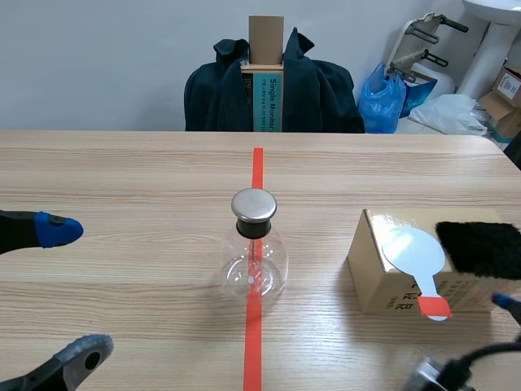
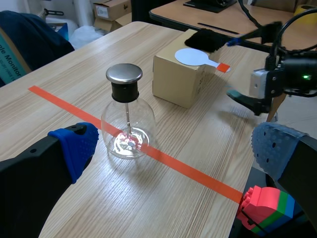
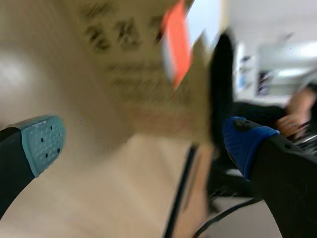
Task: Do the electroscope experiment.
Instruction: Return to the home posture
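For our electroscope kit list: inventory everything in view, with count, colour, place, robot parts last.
table: one, light wood
flask: one, clear with silver cap, mid-table on the tape line
cardboard box: one, tan, right of flask in scene view
paddle: one, white, orange-red handle, on the box
fuzzy pad: one, black, on the box
coat: one, dark, chair beyond table
bag: one, blue, beyond table
toy brick: one, red-green-blue, beyond table's edge, left wrist view
left gripper: one, black, blue pads, open, facing flask
right gripper: one, black, blue and teal pads, open, near box

Office-like lab — taped wooden table [image 1: 122,179], stacked cardboard boxes [image 1: 505,98], coat-draped chair [image 1: 321,94].
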Robot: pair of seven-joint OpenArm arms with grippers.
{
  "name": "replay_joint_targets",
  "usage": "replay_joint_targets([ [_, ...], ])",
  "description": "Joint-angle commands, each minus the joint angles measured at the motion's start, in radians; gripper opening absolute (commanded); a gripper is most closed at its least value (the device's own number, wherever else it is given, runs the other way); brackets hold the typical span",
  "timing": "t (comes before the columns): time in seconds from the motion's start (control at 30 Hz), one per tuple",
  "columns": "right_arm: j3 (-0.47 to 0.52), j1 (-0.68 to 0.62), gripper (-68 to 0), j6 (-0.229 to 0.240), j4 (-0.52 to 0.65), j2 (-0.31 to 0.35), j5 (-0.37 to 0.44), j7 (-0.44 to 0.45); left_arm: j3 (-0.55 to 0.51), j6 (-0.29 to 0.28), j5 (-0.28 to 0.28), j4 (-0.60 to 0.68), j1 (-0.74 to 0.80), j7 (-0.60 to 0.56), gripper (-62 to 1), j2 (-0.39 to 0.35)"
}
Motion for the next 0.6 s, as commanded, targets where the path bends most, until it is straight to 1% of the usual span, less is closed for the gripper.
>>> replay_joint_targets([
  [0.0,0.008,-0.078,0.4,-0.016,0.082,0.058,0.041,0.008,0.012,-0.001,-0.005,0.003,-0.011,-0.014,1.4,0.005],
  [0.07,0.009,-0.145,0.4,-0.016,0.163,0.101,0.183,0.009,0.012,-0.001,-0.003,0.003,-0.011,-0.013,1.4,0.005],
  [0.1,0.008,-0.173,0.4,-0.011,0.205,0.121,0.252,0.025,0.012,-0.001,-0.003,0.003,-0.011,-0.013,1.4,0.005],
  [0.17,0.016,-0.218,0.4,-0.012,0.299,0.154,0.335,0.058,0.012,-0.001,-0.003,0.003,-0.011,-0.013,1.4,0.005],
  [0.23,0.036,-0.238,0.4,0.005,0.393,0.188,0.460,0.103,0.012,0.000,-0.003,0.003,-0.011,-0.006,1.4,0.005],
  [0.3,0.055,-0.231,0.4,0.071,0.479,0.213,0.597,0.137,0.012,0.000,-0.003,0.003,-0.011,0.001,1.4,0.005],
  [0.33,0.068,-0.219,0.4,0.115,0.518,0.224,0.655,0.140,0.012,0.000,-0.003,0.003,-0.011,0.001,1.4,0.005],
  [0.4,0.092,-0.182,0.4,0.217,0.578,0.227,0.758,0.138,0.012,0.000,-0.003,0.003,-0.011,0.002,1.4,0.005],
  [0.5,0.106,-0.100,0.4,0.371,0.629,0.222,0.869,0.111,0.012,0.002,-0.003,0.003,-0.011,0.005,1.4,0.005],
  [0.57,0.106,-0.038,0.4,0.450,0.648,0.222,0.930,0.071,0.012,0.002,-0.003,0.003,-0.011,0.006,1.4,0.005],
])
